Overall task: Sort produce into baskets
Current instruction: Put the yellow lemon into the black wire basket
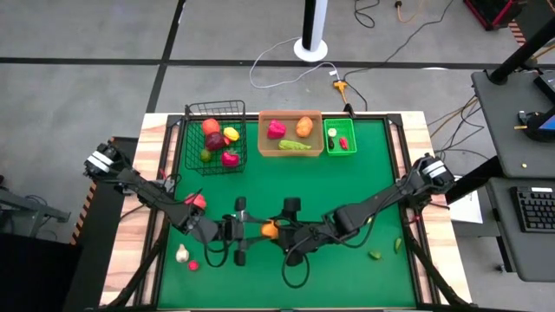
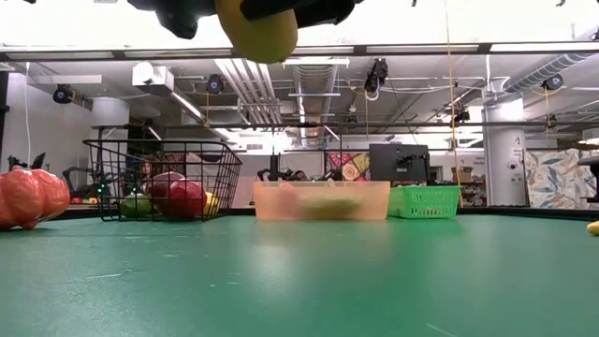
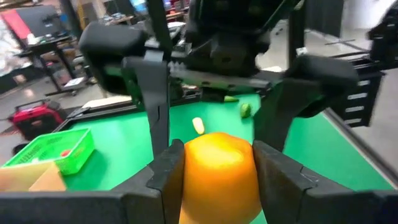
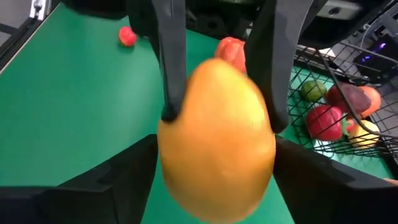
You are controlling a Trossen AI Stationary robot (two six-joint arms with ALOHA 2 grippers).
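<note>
A yellow-orange round fruit (image 1: 270, 230) hangs in the air over the near middle of the green table; it shows at the top of the low view (image 2: 257, 28). My left gripper (image 1: 258, 230) is shut on it from the table's left. My right gripper (image 1: 282, 231) faces it from the right, open, with a finger on either side of the fruit (image 4: 214, 149). At the far edge stand the black wire basket (image 1: 215, 110), the tan tray (image 1: 264, 134) and the green bin (image 1: 329, 139), each holding produce. My left gripper pinches the fruit's two sides (image 3: 186, 180) between its two fingers (image 3: 168, 177). The fingers come level from the table's left. The fruit is lifted clear of the table. Whether my right gripper's fingers (image 4: 134, 177) touch the fruit, I cannot tell.
Loose pieces lie on the table: a red one (image 1: 199, 201) and a white one (image 1: 182, 253) with a small red one (image 1: 193, 265) at the left, green ones (image 1: 375, 255) at the near right. The table's middle is bare green.
</note>
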